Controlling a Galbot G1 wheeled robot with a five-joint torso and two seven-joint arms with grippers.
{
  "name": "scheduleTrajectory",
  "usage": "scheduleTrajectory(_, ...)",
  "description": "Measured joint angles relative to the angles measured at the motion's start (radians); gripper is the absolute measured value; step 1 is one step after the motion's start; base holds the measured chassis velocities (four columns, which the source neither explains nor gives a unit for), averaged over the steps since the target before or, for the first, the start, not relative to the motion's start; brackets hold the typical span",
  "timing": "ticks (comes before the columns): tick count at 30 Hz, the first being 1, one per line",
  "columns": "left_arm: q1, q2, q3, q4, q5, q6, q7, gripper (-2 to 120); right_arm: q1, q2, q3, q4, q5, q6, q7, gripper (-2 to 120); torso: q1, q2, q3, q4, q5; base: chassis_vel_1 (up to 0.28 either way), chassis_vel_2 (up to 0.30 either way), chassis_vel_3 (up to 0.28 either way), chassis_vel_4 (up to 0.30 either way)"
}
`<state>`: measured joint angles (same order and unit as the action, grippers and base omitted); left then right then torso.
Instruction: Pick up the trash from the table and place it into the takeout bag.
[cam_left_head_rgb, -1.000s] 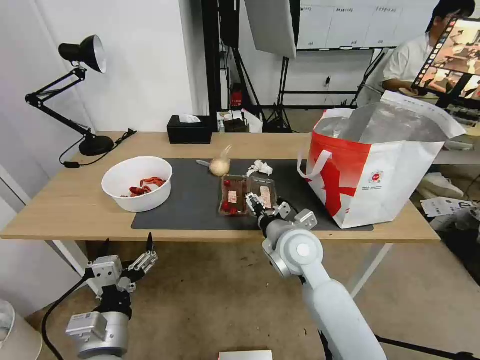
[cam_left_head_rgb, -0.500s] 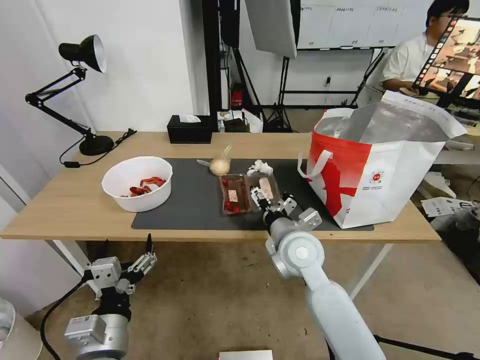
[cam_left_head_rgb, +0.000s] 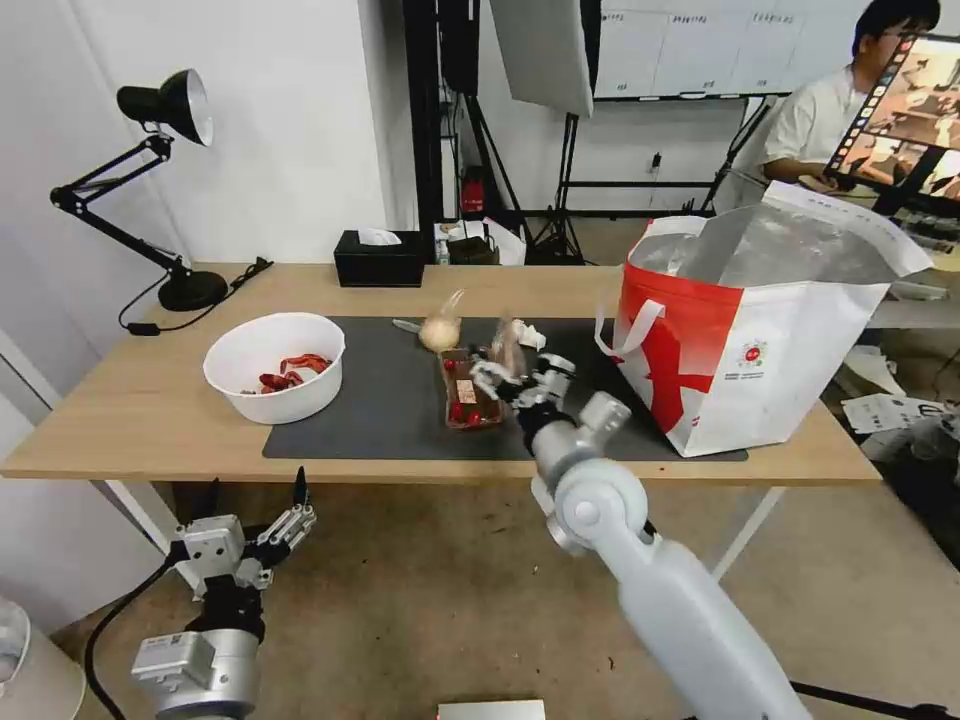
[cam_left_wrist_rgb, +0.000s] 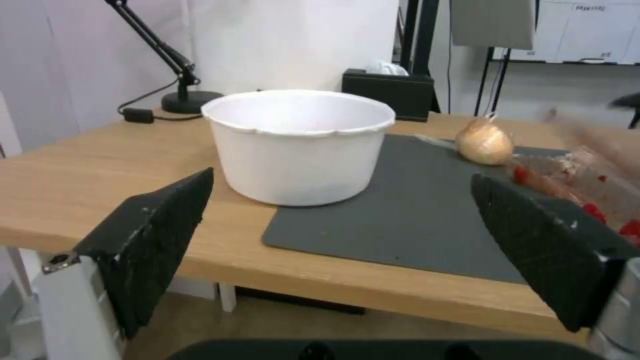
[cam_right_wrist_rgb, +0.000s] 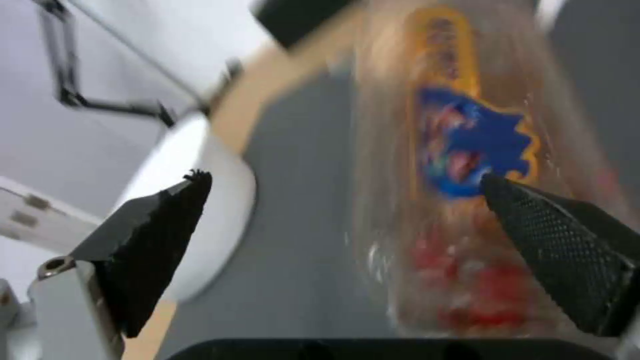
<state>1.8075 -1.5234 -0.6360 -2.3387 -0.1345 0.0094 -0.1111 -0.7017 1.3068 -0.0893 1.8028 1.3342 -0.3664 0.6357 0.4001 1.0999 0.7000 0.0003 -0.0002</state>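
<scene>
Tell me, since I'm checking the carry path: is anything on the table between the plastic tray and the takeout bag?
Nothing visible. The clear hinged tray sits at the right gripper; only bare grey mat lies between it and the takeout bag. The crumpled tissue lies behind that line.

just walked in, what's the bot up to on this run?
Clearing trash off the table into the takeout bag. The right claw is at the clear hinged tray on the grey mat, jaws open, with one half of the tray tipped up. The left claw hangs open in front of the table edge. The white bowl, tissue and bagged lump are untouched.
</scene>
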Motion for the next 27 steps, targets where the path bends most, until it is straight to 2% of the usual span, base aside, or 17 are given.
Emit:
scheduleTrajectory(1,0.0,0.0,0.0,0.0,0.0,0.0,0.0,100,0.0,0.0,0.0,0.0,0.0,0.0,0.0,100,0.0,0.0,0.0,0.0,0.0,0.0,0.0,0.0,0.0)
scheduleTrajectory(3,-0.002,-0.002,-0.003,0.0,-0.003,0.0,0.0,100,0.038,0.034,-0.003,-0.045,0.072,-0.017,0.068,100,0.0,0.0,0.0,-0.0001,0.0001,0.0,0.0,0.0,0.0)
scheduleTrajectory(6,-0.004,-0.003,-0.004,0.001,-0.006,0.0,0.0,100,0.043,0.046,0.0,-0.051,0.089,-0.017,0.08,100,0.0,0.0,0.0,-0.0002,0.0001,0.0,0.0,0.0,0.0)
scheduleTrajectory(11,-0.007,-0.002,-0.005,0.004,-0.01,0.0,0.0,100,0.041,0.038,0.002,-0.049,0.092,-0.004,0.07,100,0.0,0.0,0.0,-0.0003,0.0002,0.0,0.0,0.0,0.0)
scheduleTrajectory(12,-0.01,-0.001,-0.005,0.006,-0.012,0.0,0.0,100,0.046,0.027,0.002,-0.047,0.085,0.006,0.041,100,0.0,0.0,0.0,-0.0004,0.0003,0.0,0.0,0.0,0.0)
scheduleTrajectory(14,-0.014,0.003,-0.005,0.011,-0.021,0.0,0.0,100,0.081,-0.009,-0.015,-0.059,-0.011,0.028,-0.073,97,0.0,0.0,0.0,-0.0004,0.0002,0.0,0.0,0.0,0.0)
scheduleTrajectory(15,-0.014,0.003,-0.005,0.011,-0.021,0.0,0.0,100,0.081,-0.009,-0.015,-0.059,-0.011,0.028,-0.073,97,0.0,0.0,0.0,-0.0004,0.0002,0.0,0.0,0.0,0.0)
scheduleTrajectory(17,-0.02,0.017,-0.004,0.014,-0.053,0.0,0.001,100,0.146,-0.058,-0.065,-0.118,-0.22,0.051,-0.238,89,0.0,0.0,0.0,-0.0003,0.0001,0.0,0.0,0.0,0.0)
scheduleTrajectory(18,-0.02,0.017,-0.004,0.014,-0.053,0.0,0.001,100,0.146,-0.058,-0.065,-0.118,-0.22,0.051,-0.238,89,0.0,0.0,0.0,-0.0003,0.0001,0.0,0.0,0.0,0.0)
scheduleTrajectory(20,-0.033,0.048,-0.003,0.014,-0.115,0.011,0.003,100,0.236,-0.105,-0.124,-0.21,-0.4,0.067,-0.438,78,0.0,0.0,0.0,-0.0003,0.0003,0.0,0.0,0.0,0.0)
scheduleTrajectory(21,-0.041,0.068,-0.001,0.012,-0.167,0.028,0.004,100,0.277,-0.122,-0.155,-0.26,-0.445,0.082,-0.527,74,0.0,0.0,0.0,-0.0004,0.0003,0.0,0.0,0.0,0.0)
scheduleTrajectory(22,-0.041,0.068,-0.001,0.012,-0.167,0.028,0.004,100,0.277,-0.122,-0.155,-0.26,-0.445,0.082,-0.527,74,0.0,0.0,0.0,-0.0004,0.0003,0.0,0.0,0.0,0.0)
scheduleTrajectory(24,-0.062,0.11,0.001,0.004,-0.295,0.07,0.005,100,0.367,-0.135,-0.225,-0.386,-0.514,0.112,-0.709,61,0.0,0.0,0.0,-0.0006,0.0004,0.0,0.0,0.0,0.0)
scheduleTrajectory(25,-0.062,0.11,0.001,0.004,-0.295,0.07,0.005,100,0.367,-0.135,-0.225,-0.386,-0.514,0.112,-0.709,61,0.0,0.0,0.0,-0.0006,0.0004,0.0,0.0,0.0,0.0)
scheduleTrajectory(26,-0.067,0.121,-0.001,0.002,-0.329,0.081,0.005,100,0.396,-0.132,-0.246,-0.429,-0.534,0.122,-0.761,58,0.0,0.0,0.0,-0.0007,0.0001,0.0,0.0,0.0,0.0)
scheduleTrajectory(27,-0.079,0.143,-0.011,0.001,-0.399,0.102,0.005,100,0.458,-0.113,-0.294,-0.527,-0.579,0.14,-0.869,52,0.0,0.0,0.0,-0.0004,0.0003,0.0,0.0,0.0,0.0)
